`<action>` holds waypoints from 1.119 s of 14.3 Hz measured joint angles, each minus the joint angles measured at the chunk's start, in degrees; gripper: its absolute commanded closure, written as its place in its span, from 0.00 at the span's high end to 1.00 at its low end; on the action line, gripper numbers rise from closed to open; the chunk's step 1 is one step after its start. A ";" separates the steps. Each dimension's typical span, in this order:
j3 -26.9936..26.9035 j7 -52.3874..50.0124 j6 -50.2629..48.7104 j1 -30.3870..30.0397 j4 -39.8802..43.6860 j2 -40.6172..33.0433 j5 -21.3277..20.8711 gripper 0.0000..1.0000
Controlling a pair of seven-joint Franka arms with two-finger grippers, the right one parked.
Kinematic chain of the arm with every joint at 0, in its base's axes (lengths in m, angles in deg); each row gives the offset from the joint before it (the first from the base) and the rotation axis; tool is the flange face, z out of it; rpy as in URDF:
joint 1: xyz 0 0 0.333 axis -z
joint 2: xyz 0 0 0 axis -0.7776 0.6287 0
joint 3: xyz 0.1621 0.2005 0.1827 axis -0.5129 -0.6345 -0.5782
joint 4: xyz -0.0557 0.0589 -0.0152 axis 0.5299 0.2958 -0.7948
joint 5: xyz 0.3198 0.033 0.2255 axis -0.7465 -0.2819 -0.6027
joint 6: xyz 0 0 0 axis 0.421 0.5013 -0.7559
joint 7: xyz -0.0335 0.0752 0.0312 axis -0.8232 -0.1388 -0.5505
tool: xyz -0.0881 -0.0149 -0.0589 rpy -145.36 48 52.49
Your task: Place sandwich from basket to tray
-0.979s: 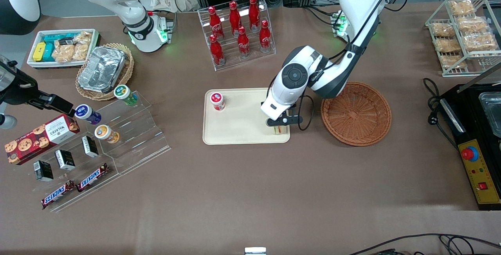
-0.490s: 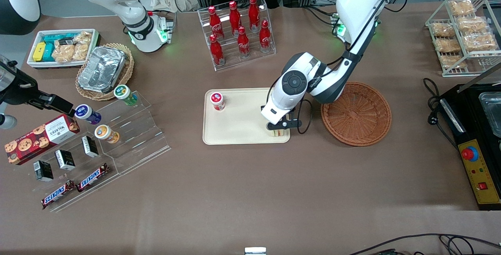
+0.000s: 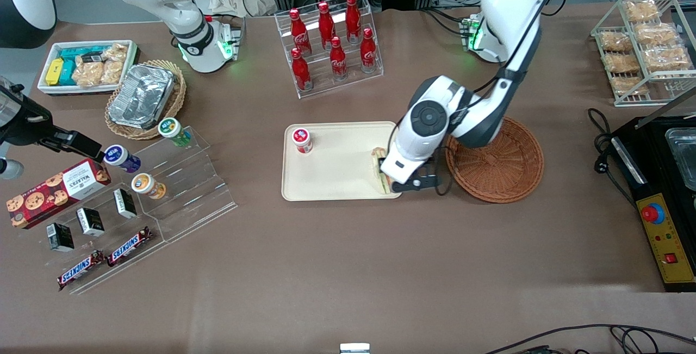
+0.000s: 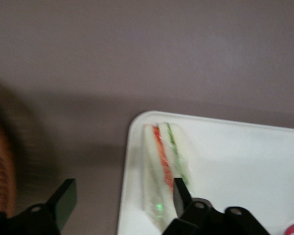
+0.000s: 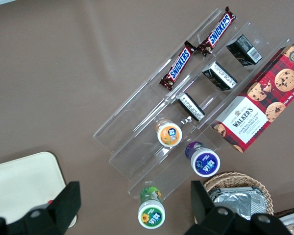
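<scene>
Brown tabletop (image 3: 337, 267) is seen carrying the cream tray (image 3: 331, 180) near its middle, with the reddish-brown woven basket (image 3: 505, 172) just beside the tray, toward the working arm's end of the table. The sandwich (image 3: 380, 172) is seen lying on the tray, in the corner nearest both the front camera and the basket, close along the tray's short edge. In the wrist view the sandwich (image 4: 164, 171) shows pale bread with an orange-red and a green layer, resting flat just inside the rounded tray corner (image 4: 137, 147). The gripper (image 3: 414, 184) is located above the tray's basket-side edge, between tray and basket. Its fingers (image 4: 63, 200) are spread apart and nothing is held; one finger sits over the bare table outside the tray, the other over the sandwich's edge. A red-capped jar (image 3: 302, 140) stands on the tray near the corner toward the parked arm.
</scene>
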 measured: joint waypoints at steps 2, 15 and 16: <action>-2.82 -0.05 -5.58 -0.05 0.27 -3.80 -0.76 0.99; -6.28 25.67 -27.43 -15.32 1.77 -19.85 -1.22 0.99; -6.30 27.39 -29.01 -16.13 2.95 -20.27 -1.22 0.99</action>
